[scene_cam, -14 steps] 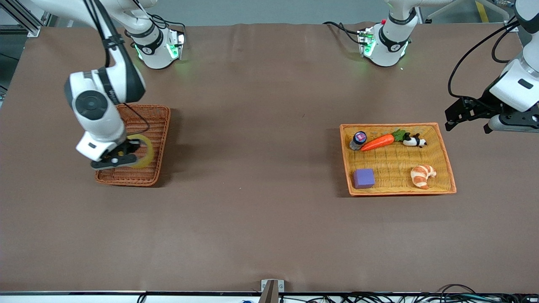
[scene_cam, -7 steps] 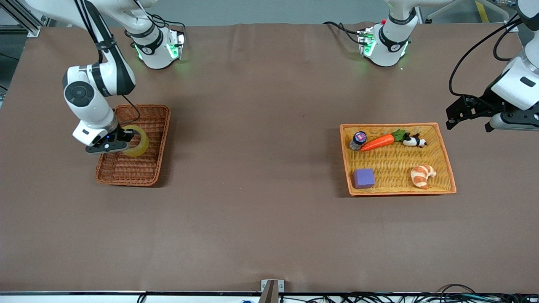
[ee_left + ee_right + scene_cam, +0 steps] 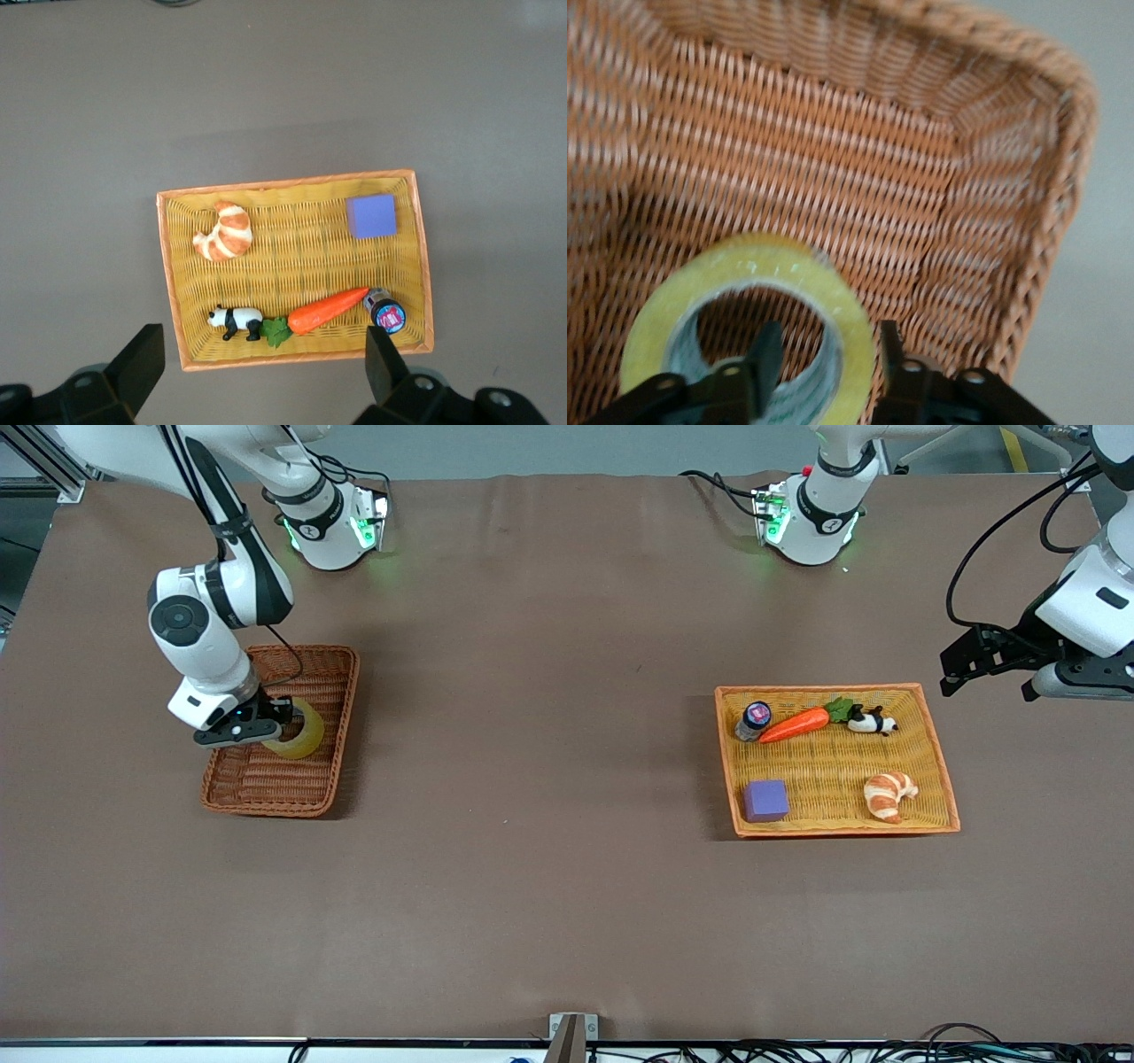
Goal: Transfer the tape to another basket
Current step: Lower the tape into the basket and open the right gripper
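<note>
The tape (image 3: 306, 739), a yellowish ring with a grey core, is coming loose low in the reddish-brown wicker basket (image 3: 283, 790), near the middle of it. My right gripper (image 3: 282, 730) is opening to let go of the tape's wall. In the right wrist view one finger is inside the tape (image 3: 749, 257) and one outside, with the gripper (image 3: 827, 352) close above the basket's weave (image 3: 833, 133). I cannot tell whether the tape touches the basket floor. My left gripper (image 3: 946, 675) is open and empty and waits above the table beside the yellow basket; it also shows in the left wrist view (image 3: 263, 365).
The yellow basket with an orange rim (image 3: 833, 766) lies toward the left arm's end. It holds a croissant (image 3: 889, 795), a purple cube (image 3: 765, 800), a carrot (image 3: 797, 724), a toy panda (image 3: 873, 722) and a small bottle (image 3: 755, 720).
My right gripper has carried the tape from the basket's nearer end toward its middle and lowered it. The left arm has barely moved.
</note>
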Robot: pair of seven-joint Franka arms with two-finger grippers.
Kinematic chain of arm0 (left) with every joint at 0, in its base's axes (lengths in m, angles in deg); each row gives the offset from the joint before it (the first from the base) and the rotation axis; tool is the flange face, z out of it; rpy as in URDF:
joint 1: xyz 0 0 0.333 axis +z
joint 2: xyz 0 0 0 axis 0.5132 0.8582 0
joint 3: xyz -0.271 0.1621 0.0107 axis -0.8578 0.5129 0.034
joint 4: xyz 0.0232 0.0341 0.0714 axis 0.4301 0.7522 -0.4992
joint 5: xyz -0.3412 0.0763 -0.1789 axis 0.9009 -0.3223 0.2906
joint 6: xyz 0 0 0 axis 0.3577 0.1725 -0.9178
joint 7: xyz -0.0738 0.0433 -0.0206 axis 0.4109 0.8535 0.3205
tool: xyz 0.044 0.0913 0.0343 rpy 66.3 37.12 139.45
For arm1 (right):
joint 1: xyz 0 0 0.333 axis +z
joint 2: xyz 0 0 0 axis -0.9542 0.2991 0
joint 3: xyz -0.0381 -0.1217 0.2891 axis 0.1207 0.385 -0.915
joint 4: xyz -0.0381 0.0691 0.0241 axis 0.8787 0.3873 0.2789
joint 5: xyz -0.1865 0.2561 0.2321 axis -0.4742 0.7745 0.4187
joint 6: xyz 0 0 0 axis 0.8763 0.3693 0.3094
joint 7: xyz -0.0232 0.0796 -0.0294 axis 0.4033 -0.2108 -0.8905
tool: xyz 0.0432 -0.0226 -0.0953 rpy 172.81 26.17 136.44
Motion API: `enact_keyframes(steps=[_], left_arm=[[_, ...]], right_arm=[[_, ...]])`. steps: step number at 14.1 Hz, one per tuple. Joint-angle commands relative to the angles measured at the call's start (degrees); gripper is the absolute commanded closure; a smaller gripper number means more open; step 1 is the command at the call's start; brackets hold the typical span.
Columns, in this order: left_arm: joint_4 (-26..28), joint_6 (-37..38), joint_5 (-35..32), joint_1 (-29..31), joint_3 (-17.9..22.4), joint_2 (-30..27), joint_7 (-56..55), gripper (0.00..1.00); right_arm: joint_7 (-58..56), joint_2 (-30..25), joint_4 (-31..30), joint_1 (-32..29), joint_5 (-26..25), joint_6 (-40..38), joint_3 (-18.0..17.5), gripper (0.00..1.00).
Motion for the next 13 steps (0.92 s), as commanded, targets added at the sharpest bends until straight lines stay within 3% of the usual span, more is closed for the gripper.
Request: enact_keyframes(steps=[1,3,5,7,9,10,12,13], left_arm=[[-1.2,1.6,-1.1,0.4,-0.4,0.1,-0.3,0.00],[-1.1,2.2,-1.1,0.4,-0.4,0.1,-0.2,0.00],[-1.2,2.2,-1.1,0.4,-0.4,0.1,-0.4,0.00],[-1.8,2.3,-1.1,0.4,-0.5,0.1,-0.5,0.00],[-2.3,2.5,-1.1,0.4,-0.5,-0.1,-0.4,0.00],[-2.4,3.2,-1.1,0.4,-0.5,-0.3,-0.4,0.00],[-2.4,3.8,-1.1,0.4,-0.5,-0.5,-0.4,0.00],[-2.4,3.9,-1.0,0.4,-0.5,-0.5,-0.4,0.00]], right_arm=[[0.2,-3.4,3.9,-0.5,1.0,-0.9,-0.3,0.00],[0.4,-4.5,8.8,-0.5,1.3,-5.3,-0.4,0.00],[0.5,-5.4,14.8,-0.1,10.2,-12.9,-0.7,0.00],[0.8,-5.3,24.8,-0.2,18.1,-26.9,-0.7,0.00],[2.5,-5.2,34.3,-1.1,19.2,-39.3,-0.8,0.00],[5.9,-5.3,38.1,-2.6,19.3,-44.1,-2.1,0.00],[9.6,-5.3,47.0,-8.4,19.2,-54.7,-9.6,0.00],[9.0,-5.3,50.8,-8.3,19.1,-58.7,-10.5,0.00]])
